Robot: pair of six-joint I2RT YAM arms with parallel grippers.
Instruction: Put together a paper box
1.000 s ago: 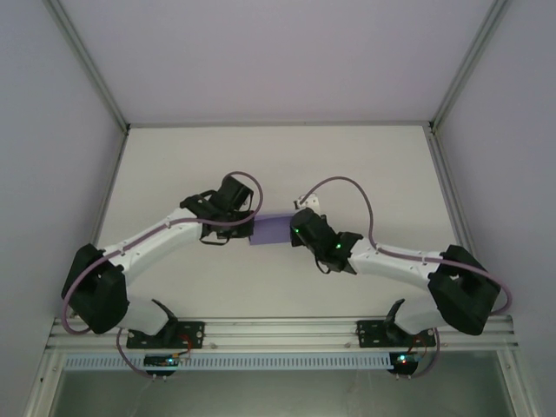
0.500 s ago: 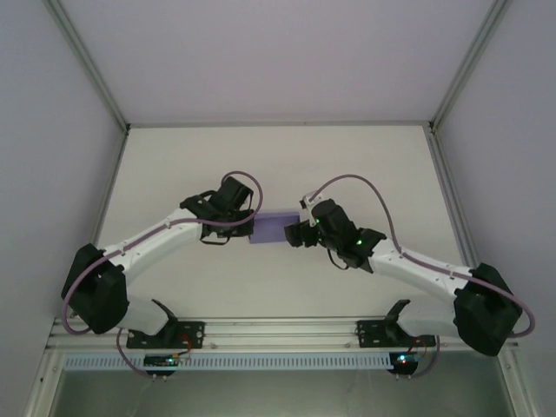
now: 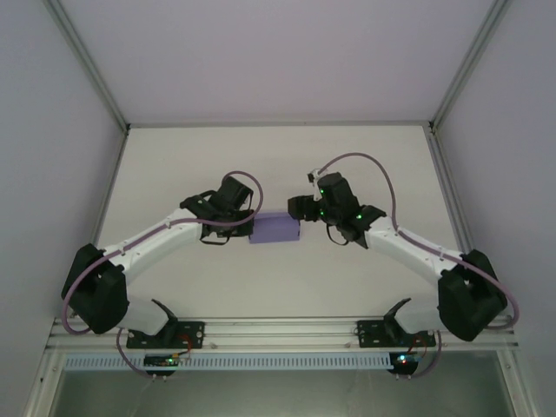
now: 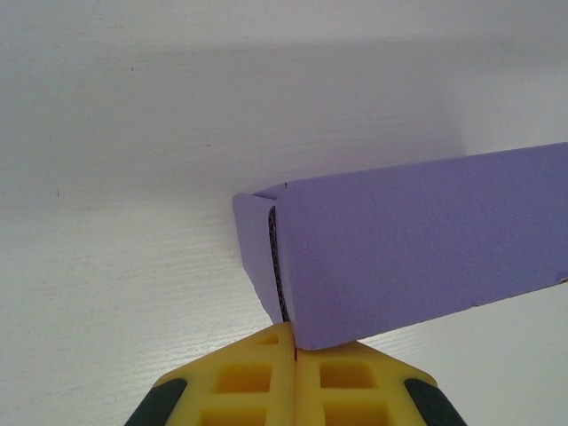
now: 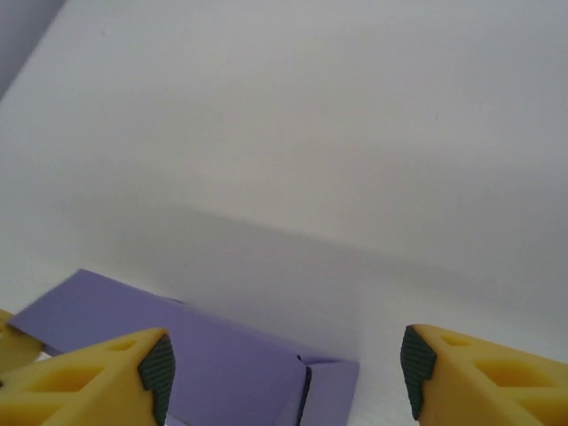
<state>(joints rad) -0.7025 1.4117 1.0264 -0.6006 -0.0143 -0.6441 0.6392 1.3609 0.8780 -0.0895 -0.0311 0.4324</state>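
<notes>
The left claw (image 3: 249, 228) is clamped on the paper box (image 3: 274, 230): in the left wrist view its two yellow fingers (image 4: 244, 382) meet with almost no gap, and the thin lower corner of the lavender-purple card is nipped between their tips. From the overhead camera the box appears as a small purple rectangle near the middle of the pale counter (image 3: 347, 165), lying crosswise between the two arms, with its left end at the left claw. The left wrist view shows the paper box (image 4: 417, 248) folded into a long body running off to the right; at its near end a narrow flap stands beside the broad face, with a dark slit between the two. It throws a soft shadow on the counter (image 4: 133, 133) behind it, but I cannot tell whether the box rests on the surface or is held just clear of it. The right claw (image 3: 300, 208) stands wide open just beside the right end of the box, at its far corner as seen from above, and touches no card. In the right wrist view the right claw (image 5: 286, 366) has its yellow fingers (image 5: 98, 377) spread far apart at the bottom edge, dark pads facing inward, and the paper box (image 5: 226, 373) lies between and below them, with an end flap and a dark seam in sight against the bare counter (image 5: 355, 133).
</notes>
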